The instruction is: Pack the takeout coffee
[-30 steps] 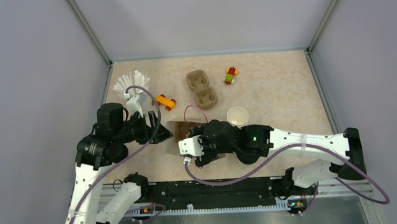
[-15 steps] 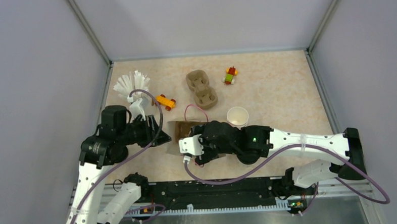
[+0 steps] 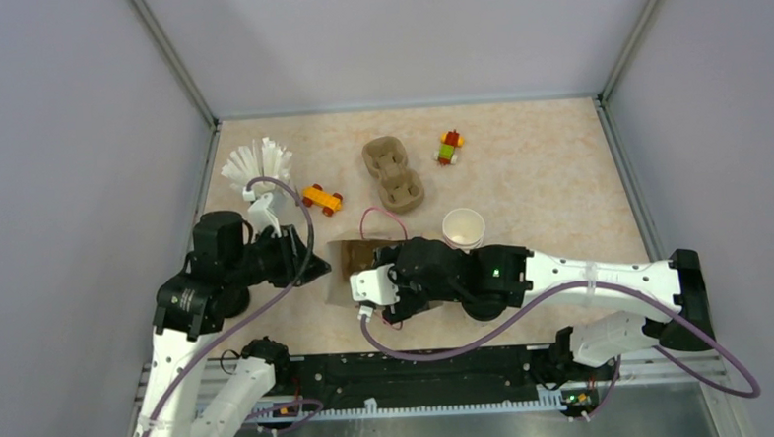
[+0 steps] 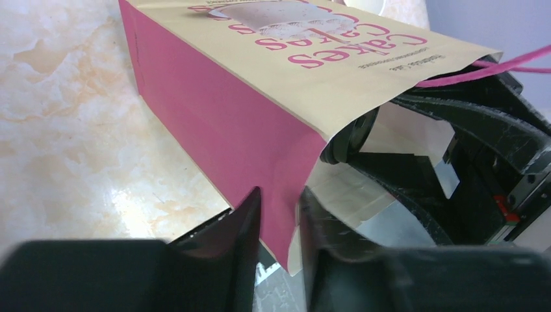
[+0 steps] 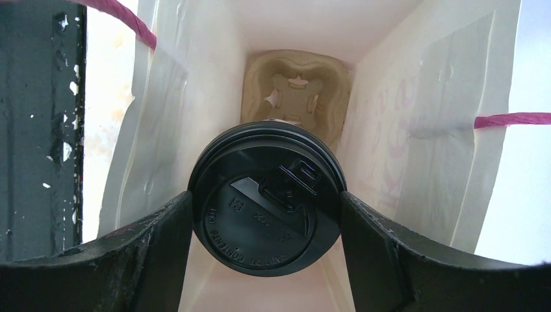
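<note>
My right claw grasps lidded coffee cup by sides, inside paper bag, before pulp tray. My left claw is closing on bag edge. Bag print: "Cakes".

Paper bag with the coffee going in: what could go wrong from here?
1. The left gripper is closing on only a thin corner of the paper bag; it might slip or tear, and the mouth could sag.
2. The lidded cup in the right gripper nearly fills the bag's width, so it may snag a wall.
3. It could miss the hole in the pulp tray deep inside and tip.
</note>
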Robot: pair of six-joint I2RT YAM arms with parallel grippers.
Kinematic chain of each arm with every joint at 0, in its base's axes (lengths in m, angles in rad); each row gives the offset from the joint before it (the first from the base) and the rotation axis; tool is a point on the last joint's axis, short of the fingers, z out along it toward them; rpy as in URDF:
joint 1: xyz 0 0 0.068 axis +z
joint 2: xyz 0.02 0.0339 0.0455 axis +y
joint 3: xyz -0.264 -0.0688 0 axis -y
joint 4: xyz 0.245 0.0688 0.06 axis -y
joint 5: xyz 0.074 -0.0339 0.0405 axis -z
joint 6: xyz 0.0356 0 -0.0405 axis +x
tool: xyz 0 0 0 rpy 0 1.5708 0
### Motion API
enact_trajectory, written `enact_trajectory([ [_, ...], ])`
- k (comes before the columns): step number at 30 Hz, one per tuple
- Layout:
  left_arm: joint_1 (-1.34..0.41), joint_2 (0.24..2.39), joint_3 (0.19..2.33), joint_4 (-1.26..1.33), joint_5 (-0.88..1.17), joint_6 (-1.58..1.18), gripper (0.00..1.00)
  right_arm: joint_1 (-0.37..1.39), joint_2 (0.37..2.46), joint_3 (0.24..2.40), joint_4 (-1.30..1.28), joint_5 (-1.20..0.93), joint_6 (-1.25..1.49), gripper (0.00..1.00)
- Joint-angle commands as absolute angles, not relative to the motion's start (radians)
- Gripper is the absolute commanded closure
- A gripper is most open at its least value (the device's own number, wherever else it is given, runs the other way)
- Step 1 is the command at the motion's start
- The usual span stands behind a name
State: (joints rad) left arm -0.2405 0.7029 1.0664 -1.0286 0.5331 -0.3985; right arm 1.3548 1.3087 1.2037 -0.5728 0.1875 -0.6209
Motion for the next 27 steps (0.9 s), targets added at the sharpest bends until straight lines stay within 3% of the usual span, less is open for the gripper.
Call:
enact_trajectory([
  [1,-0.236,0.704,1.05,-0.947,0.557,-0.393,0.74,1.371,1.268,1.201,-0.563,0.195,-0.616,0.37],
  [4,-0.236,0.694,1.046,-0.934,0.584,-0.399,0.89,1.371,1.273,1.208,-0.555,0.19,-0.623,0.37],
  [8,-0.236,0.663,1.02,-0.9,0.646,-0.415,0.99,1.372,1.303,1.224,-0.508,0.179,-0.668,0.37],
  [13,-0.237,0.636,0.981,-0.887,0.691,-0.408,1.0,1.372,1.383,1.29,-0.49,0.175,-0.734,0.37],
  [27,-0.236,0.596,0.952,-0.906,0.702,-0.407,1.0,1.332,1.427,1.167,-0.279,0.137,-0.878,0.36],
])
